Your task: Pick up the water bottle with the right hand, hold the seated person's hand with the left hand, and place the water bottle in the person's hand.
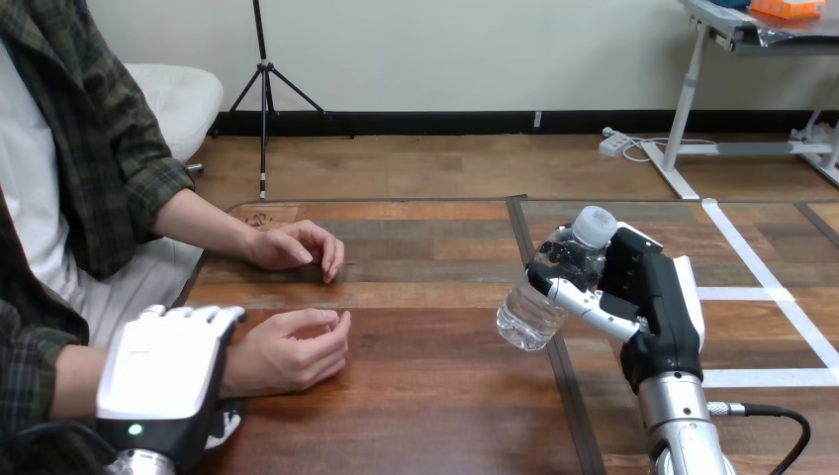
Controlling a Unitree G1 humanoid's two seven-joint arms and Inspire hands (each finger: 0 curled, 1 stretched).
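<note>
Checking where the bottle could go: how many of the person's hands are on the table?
2. The farther hand rests on the table at the view's left; the nearer hand lies closer to the robot, its wrist under the left hand.

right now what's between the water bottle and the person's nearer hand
Bare table, from the water bottle to the person's nearer hand, in the head view.

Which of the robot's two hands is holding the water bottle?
The right hand, at the view's right: its fingers wrap the tilted water bottle. The left hand sits beside the person's nearer hand, with no bottle.
</note>
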